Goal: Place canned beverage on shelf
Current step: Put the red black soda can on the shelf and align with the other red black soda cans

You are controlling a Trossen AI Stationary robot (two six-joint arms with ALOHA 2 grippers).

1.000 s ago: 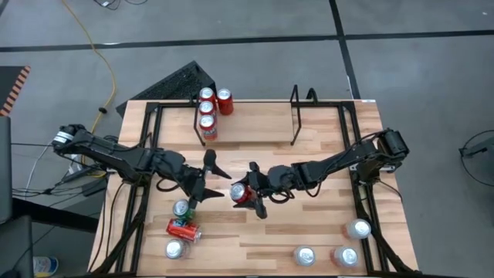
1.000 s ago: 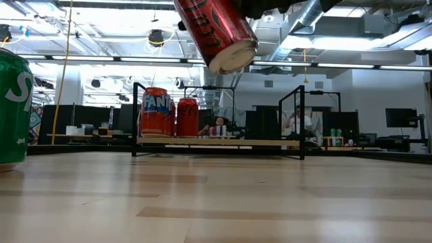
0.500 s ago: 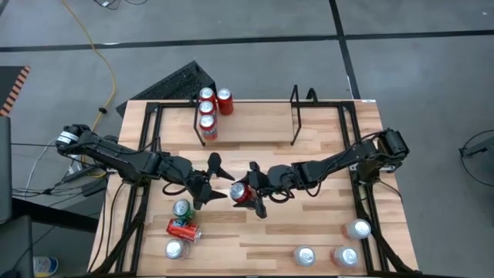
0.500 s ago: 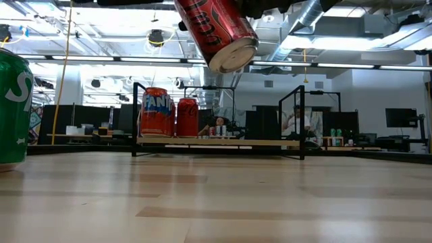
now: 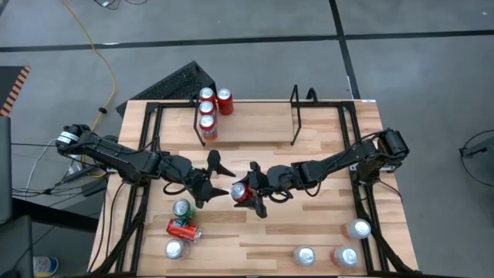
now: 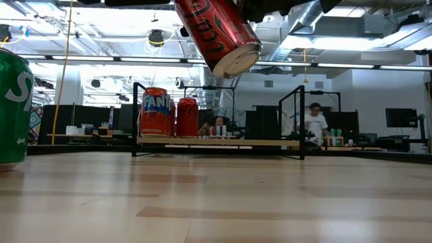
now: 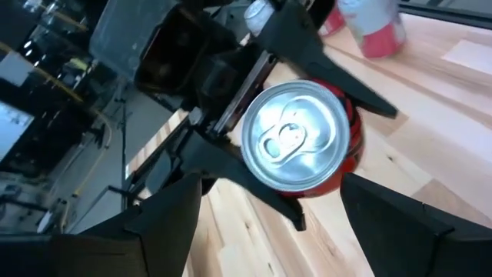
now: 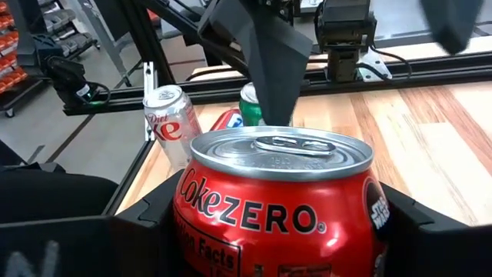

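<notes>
Right arm reaches in from the table's right edge, stretched low toward mid-table, right gripper point(image 5: 248, 194) clamped on a red cola can point(image 5: 241, 193), fingers on either side of its body. The can is tilted and held clear above the wood in the low view point(image 6: 217, 34), pale concave bottom showing. Left arm comes in from the left edge, elbow bent, left gripper point(image 5: 214, 177) just beside the can, jaws spread wide and holding nothing; its wrist view looks straight at the can's silver pull-tab top point(image 7: 296, 138). Shelf point(image 5: 247, 116) sits at the far edge of the table: thin black rod frame, two upright end loops, with three red or orange cans point(image 5: 207, 111) in a row at its left end and a fourth red one point(image 5: 225, 101) beside them. Table point(image 5: 324, 224) is light wood planks, smooth. Green can point(image 5: 182, 208) stands upright near the left gripper.
</notes>
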